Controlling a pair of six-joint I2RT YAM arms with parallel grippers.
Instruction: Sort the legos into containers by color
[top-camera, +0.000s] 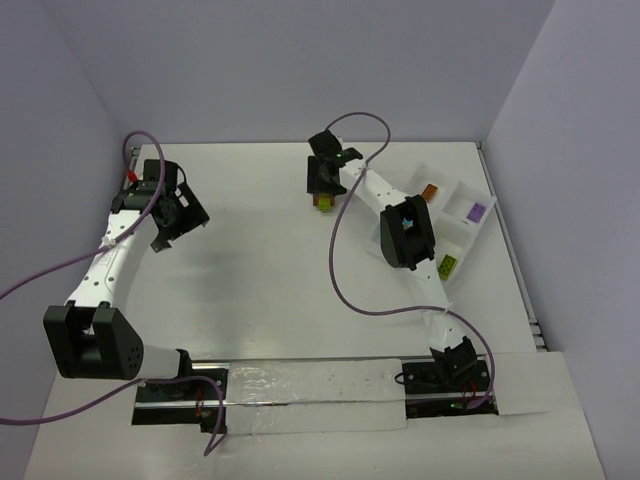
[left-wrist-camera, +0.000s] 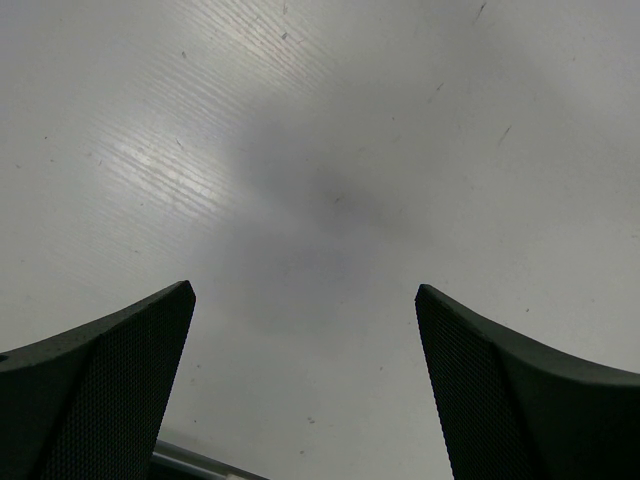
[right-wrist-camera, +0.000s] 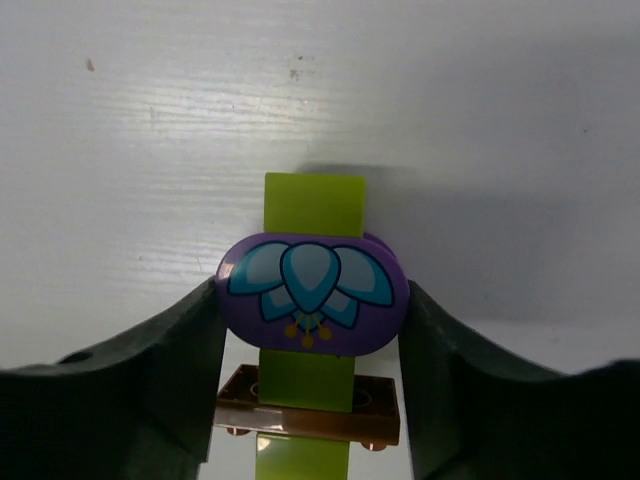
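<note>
My right gripper (top-camera: 325, 200) is at the far middle of the table, shut on a lego clump (right-wrist-camera: 312, 330): a lime green strip, an oval purple piece with a cyan petal print, and a brown-orange plate below. The fingers (right-wrist-camera: 170, 370) press the purple piece's two sides. The clump (top-camera: 325, 202) is just above the table. The white divided tray (top-camera: 478, 190) lies at the far right, with an orange lego (top-camera: 430, 191), a purple lego (top-camera: 477, 211) and a lime green lego (top-camera: 447, 265) in separate compartments. My left gripper (top-camera: 172, 228) is open and empty over bare table at far left (left-wrist-camera: 305, 290).
Purple cables loop over the table beside both arms. The right arm (top-camera: 405, 230) lies along the tray's left side. A clear plastic sheet (top-camera: 310, 385) covers the near edge between the arm bases.
</note>
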